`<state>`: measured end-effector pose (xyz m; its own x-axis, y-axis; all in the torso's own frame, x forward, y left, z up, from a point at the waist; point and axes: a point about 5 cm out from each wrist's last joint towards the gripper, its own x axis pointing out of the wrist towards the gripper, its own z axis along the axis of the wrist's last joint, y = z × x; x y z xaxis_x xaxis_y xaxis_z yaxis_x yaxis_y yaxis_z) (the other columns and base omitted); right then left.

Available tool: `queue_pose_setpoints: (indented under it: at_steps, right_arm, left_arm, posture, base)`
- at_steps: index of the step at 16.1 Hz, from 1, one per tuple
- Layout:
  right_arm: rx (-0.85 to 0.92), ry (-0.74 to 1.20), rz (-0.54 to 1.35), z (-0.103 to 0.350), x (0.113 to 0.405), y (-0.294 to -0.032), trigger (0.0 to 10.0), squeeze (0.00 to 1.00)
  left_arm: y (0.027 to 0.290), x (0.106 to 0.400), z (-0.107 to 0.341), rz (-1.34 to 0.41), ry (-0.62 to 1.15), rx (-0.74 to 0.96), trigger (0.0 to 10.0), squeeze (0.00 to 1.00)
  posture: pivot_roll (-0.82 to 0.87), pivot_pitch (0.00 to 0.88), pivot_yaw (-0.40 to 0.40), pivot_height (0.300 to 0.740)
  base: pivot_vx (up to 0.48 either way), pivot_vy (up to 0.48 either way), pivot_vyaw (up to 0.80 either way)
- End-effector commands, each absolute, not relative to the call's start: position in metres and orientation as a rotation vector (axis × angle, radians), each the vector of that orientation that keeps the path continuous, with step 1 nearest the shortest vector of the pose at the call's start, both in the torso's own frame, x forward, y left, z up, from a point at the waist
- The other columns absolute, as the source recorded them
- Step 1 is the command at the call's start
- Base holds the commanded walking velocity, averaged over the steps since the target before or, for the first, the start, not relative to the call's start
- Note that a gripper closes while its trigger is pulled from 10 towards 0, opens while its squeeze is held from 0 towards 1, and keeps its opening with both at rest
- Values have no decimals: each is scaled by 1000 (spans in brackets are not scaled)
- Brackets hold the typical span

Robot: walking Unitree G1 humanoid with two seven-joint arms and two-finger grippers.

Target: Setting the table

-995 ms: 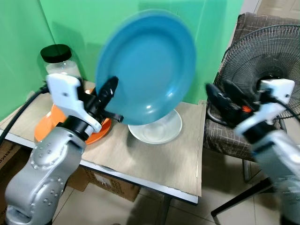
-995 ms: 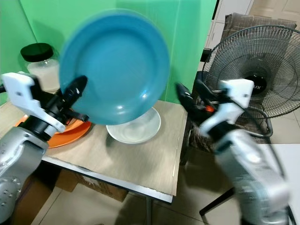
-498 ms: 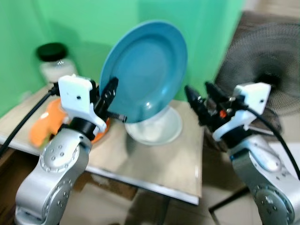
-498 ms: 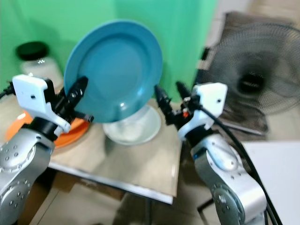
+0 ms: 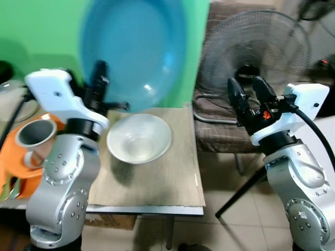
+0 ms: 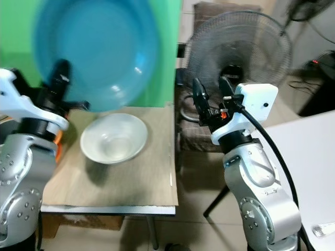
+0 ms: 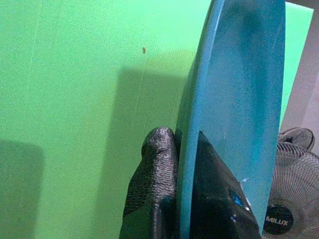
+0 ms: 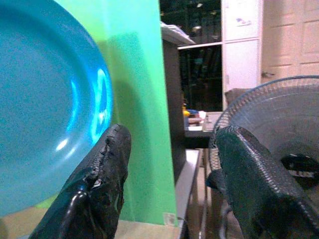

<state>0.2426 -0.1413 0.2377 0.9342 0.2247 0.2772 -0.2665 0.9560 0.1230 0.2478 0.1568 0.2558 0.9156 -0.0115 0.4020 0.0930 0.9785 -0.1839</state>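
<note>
Blue plate (image 5: 133, 49) stands upright, pinched at its rim by my left claw (image 5: 99, 86); my right claw (image 5: 248, 97) gapes empty beside it.

The head views are evenly and brightly lit, yet the large round blue plastic plate (image 5: 133, 49) is smeared by motion blur and carries small white glints. In the left wrist view the flat green wall (image 7: 75, 99) holds soft grey shadows. The right wrist view is grainy, its two near black fingers (image 8: 102, 174) out of focus.

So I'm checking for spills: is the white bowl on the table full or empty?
Empty. The round white bowl on the wooden table shows only its bare inside.
</note>
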Motion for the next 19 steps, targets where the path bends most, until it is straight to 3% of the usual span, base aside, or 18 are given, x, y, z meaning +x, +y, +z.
queue_pose_setpoints:
  at_steps: [1,3,5,9,16,19]
  right_arm:
    - [158,-262,251,237,245,-141,10000,0]
    - [159,-260,255,237,246,-140,10000,0]
    - [156,-257,254,236,246,-141,10000,0]
    - [145,-250,237,234,246,-143,10000,0]
    - [146,-255,236,235,246,-142,10000,0]
    - [131,-244,233,233,245,-141,10000,0]
  left_arm:
    - [157,247,262,-36,-446,-204,10000,0]
    - [161,247,261,48,-436,-161,10000,0]
    - [156,245,262,-131,-394,-199,10000,0]
    - [155,241,252,-140,-300,-43,10000,0]
    - [150,241,257,-181,-311,-26,10000,0]
    - [151,245,241,-130,-236,79,10000,0]
  posture:
    - [-44,0,3,740]
    - [-45,0,2,740]
    - [-47,0,1,740]
    - [-48,0,1,740]
    - [-53,0,-2,740]
    - [-59,0,-3,740]
  base:
    - [0,0,-800]
    - [0,0,-800]
    - [0,0,-800]
    - [0,0,-800]
    - [0,0,-800]
    - [0,0,-800]
